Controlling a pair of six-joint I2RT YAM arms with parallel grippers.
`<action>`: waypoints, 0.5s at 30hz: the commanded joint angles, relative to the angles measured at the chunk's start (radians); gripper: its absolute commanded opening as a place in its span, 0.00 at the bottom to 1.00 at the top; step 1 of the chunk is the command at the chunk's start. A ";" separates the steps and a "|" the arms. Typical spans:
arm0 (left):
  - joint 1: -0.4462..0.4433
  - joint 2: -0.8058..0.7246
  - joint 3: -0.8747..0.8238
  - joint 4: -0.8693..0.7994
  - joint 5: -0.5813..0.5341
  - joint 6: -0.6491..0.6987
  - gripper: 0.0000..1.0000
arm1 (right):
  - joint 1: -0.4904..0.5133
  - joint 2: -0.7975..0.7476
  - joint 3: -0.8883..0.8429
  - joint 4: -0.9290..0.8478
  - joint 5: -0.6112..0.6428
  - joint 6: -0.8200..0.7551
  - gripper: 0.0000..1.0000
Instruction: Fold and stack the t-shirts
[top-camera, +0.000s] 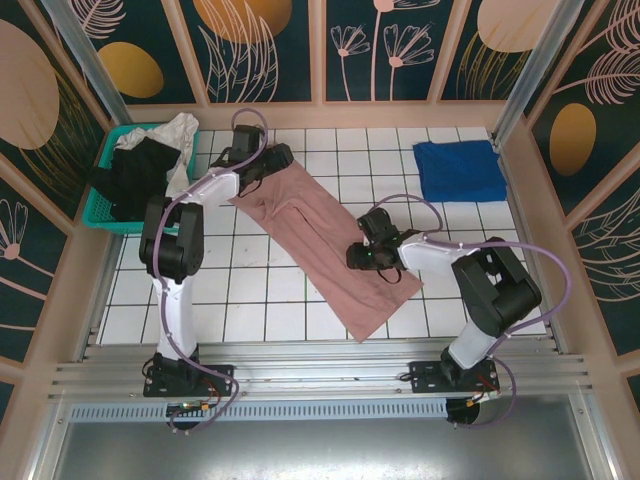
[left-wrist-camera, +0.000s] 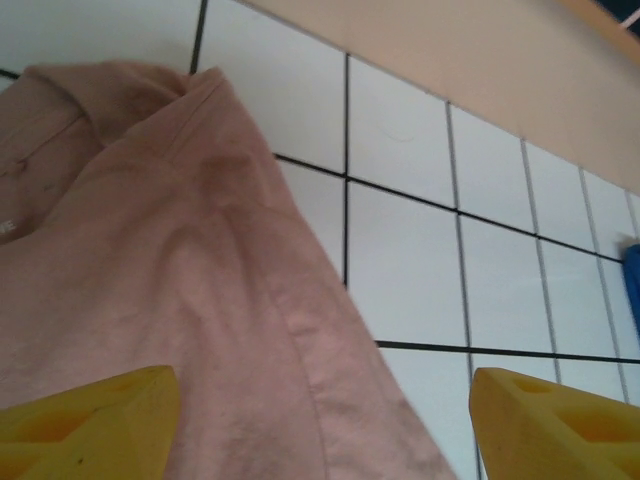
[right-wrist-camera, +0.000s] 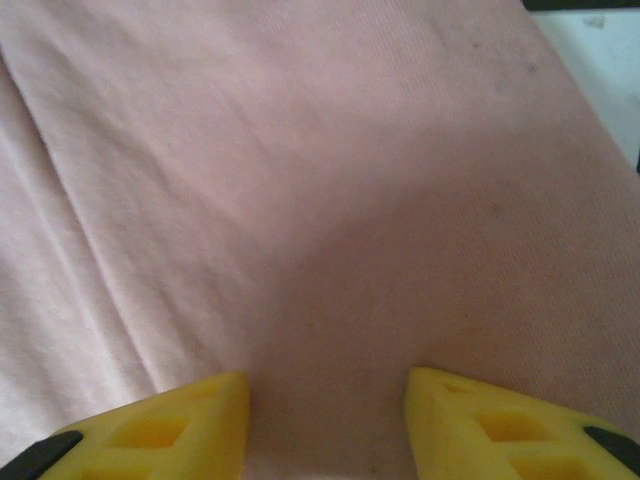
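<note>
light: bright, even | shadow: soft, before right hand (right-wrist-camera: 325, 425) | close-ups: slightly blurred

The white-tiled tabletop (top-camera: 250, 290) carries a dusty-pink t-shirt (top-camera: 320, 245) lying diagonally across its middle, a folded royal-blue t-shirt (top-camera: 458, 170) near the far right corner, and a teal basket (top-camera: 98, 212) at far left.

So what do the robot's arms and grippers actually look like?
The left arm and right arm are white tubes linked by chunky black joints, with purple cables looping along them. The left gripper and right gripper have black bodies and bright yellow fingers with hollow cut-outs.
</note>
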 joint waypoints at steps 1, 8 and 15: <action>0.003 0.092 0.000 0.029 -0.009 -0.036 0.73 | 0.048 0.020 0.019 -0.056 0.047 0.020 0.46; 0.004 0.332 0.280 -0.053 0.063 -0.030 0.67 | 0.195 -0.005 -0.002 -0.069 0.030 0.153 0.46; -0.048 0.532 0.581 -0.006 0.163 -0.063 0.62 | 0.325 0.071 0.139 -0.090 -0.026 0.252 0.46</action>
